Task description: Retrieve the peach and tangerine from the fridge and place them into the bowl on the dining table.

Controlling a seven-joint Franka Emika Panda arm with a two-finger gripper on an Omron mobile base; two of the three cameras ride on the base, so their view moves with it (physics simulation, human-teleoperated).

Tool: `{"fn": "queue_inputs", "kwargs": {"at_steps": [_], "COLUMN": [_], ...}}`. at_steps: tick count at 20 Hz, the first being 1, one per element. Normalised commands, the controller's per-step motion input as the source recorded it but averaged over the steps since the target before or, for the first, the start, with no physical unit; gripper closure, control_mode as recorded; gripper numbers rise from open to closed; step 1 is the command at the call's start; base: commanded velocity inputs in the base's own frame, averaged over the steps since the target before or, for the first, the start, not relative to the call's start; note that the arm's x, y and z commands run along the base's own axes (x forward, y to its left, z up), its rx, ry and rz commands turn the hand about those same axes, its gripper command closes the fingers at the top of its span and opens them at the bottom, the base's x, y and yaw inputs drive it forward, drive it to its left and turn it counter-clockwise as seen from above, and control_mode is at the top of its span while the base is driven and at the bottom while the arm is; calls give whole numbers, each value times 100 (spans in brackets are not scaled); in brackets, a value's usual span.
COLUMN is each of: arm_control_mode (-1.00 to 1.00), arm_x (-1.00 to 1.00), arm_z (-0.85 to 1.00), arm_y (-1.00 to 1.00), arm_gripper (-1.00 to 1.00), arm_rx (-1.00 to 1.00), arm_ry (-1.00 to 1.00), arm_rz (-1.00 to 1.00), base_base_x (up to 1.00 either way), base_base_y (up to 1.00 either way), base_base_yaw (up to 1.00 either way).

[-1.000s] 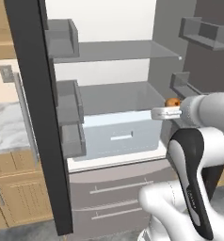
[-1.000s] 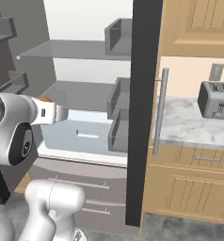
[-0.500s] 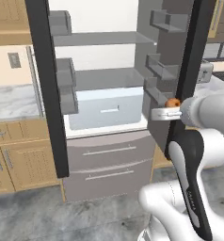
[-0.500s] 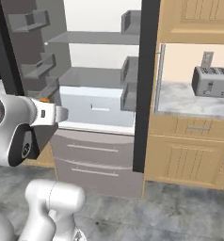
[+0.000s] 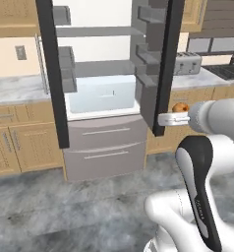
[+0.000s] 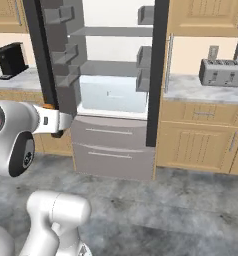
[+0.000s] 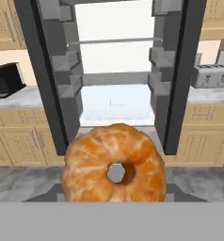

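Note:
My gripper [image 5: 178, 112] is shut on a bagel [image 5: 180, 107], a plain orange-brown ring held out in front of the fridge [image 5: 104, 93]. In the hand view the bagel [image 7: 115, 164] looms large between the jaws, its centre hole facing the camera. From the right base view a sliver of the bagel [image 6: 48, 106] peeks over the white hand [image 6: 56, 121]. Both doors of the fridge [image 6: 113, 90] stand open, showing grey shelves and a pale blue drawer [image 7: 115, 102]. The peach, the bowl and the dining table are out of view.
Marble counters on wooden cabinets [image 6: 201, 142] flank the fridge. A toaster [image 6: 221, 72] sits on the right counter and a black coffee machine [image 6: 11, 60] on the left one. A sink [image 5: 229, 71] lies far right. Grey floor [image 5: 89, 206] spreads in front.
The whole picture has shifted: the base has drawn back from the fridge, which now looks farther off with both doors in view. The bagel stays in the gripper.

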Motion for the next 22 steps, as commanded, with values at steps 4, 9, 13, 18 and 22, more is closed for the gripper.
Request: {"fn": "queue_inputs", "kwargs": {"at_steps": [4, 9, 13, 18, 22], "arm_control_mode": [100, 100, 100, 100, 100], "arm_x": [0, 0, 0, 0, 0], "arm_z": [0, 0, 0, 0, 0], "arm_y": [0, 0, 0, 0, 0], "arm_gripper": [100, 100, 100, 100, 100], "arm_rx": [0, 0, 0, 0, 0], "arm_ry": [0, 0, 0, 0, 0], "arm_rz": [0, 0, 0, 0, 0], "base_base_x": [-100, -100, -100, -100, -100], "base_base_y": [0, 0, 0, 0, 0], "base_base_yaw": [0, 0, 0, 0, 0]}}
